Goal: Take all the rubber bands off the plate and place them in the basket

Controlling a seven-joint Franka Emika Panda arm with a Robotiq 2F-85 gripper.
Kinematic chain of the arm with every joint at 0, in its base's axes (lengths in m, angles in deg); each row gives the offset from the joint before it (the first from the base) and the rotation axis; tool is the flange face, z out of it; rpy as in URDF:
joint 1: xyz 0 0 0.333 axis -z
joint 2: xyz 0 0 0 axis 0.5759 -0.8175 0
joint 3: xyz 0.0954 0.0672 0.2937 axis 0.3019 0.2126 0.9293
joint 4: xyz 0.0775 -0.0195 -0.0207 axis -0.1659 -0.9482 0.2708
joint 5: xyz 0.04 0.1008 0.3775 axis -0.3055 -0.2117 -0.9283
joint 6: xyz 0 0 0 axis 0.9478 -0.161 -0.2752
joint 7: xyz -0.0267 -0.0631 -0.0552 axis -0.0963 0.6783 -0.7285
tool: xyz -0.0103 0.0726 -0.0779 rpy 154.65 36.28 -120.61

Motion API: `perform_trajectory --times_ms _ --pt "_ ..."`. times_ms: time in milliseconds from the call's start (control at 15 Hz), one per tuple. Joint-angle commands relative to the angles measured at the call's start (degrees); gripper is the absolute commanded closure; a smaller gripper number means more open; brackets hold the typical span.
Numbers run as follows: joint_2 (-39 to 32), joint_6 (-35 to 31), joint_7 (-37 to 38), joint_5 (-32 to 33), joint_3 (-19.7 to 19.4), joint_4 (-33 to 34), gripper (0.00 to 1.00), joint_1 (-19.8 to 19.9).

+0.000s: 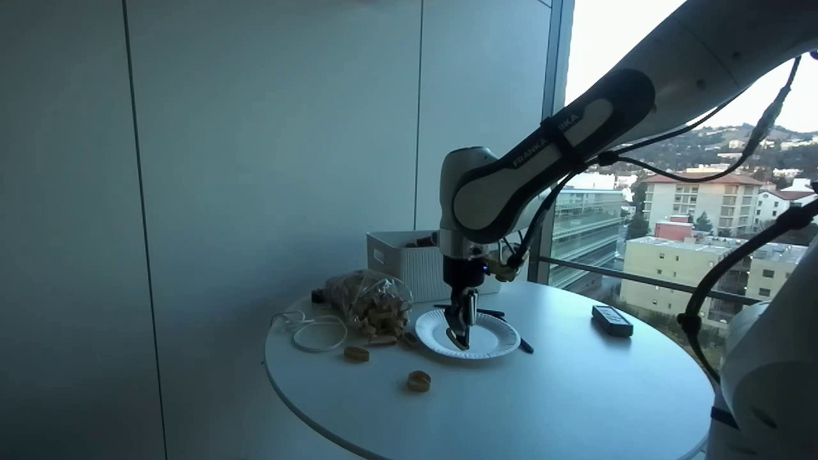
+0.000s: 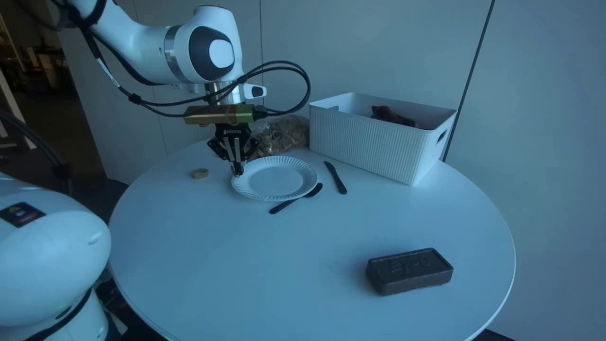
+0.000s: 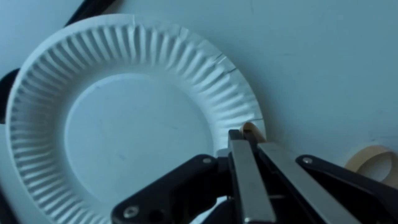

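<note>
Saw a rubber band (image 3: 256,132) in the gripper (image 1: 464,341) and, in an exterior view, plate (image 1: 498,338) below, bag (image 1: 372,301) left, box (image 1: 418,275) behind.

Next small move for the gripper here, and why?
Probably a short straight lift, jaws shut: in the wrist view, the gripper appears to pinch a rubber band at the rim of the plate; sideways travel this low might drag on it.

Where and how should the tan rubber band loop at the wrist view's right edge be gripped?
Grip the tan loop by the thin wall facing the white ridged plate, probably straddling it from straight above with the tool: the loop rests open side up, wall upright.
</note>
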Motion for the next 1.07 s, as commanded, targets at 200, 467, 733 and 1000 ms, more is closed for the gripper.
perform_trajectory --times_ms 200,467,733,1000 --pt "-1.73 -13.4 1.29 10.7 6.4 -4.13 0.93 -1.15" --pt "-0.92 -22.34 8.45 23.33 11.7 -6.03 0.94 1.0" --pt "0.39 -27.01 15.03 30.81 14.14 -6.29 0.94 1.9" --pt "-1.31 -35.18 26.97 44.12 16.81 -4.93 0.93 8.3"
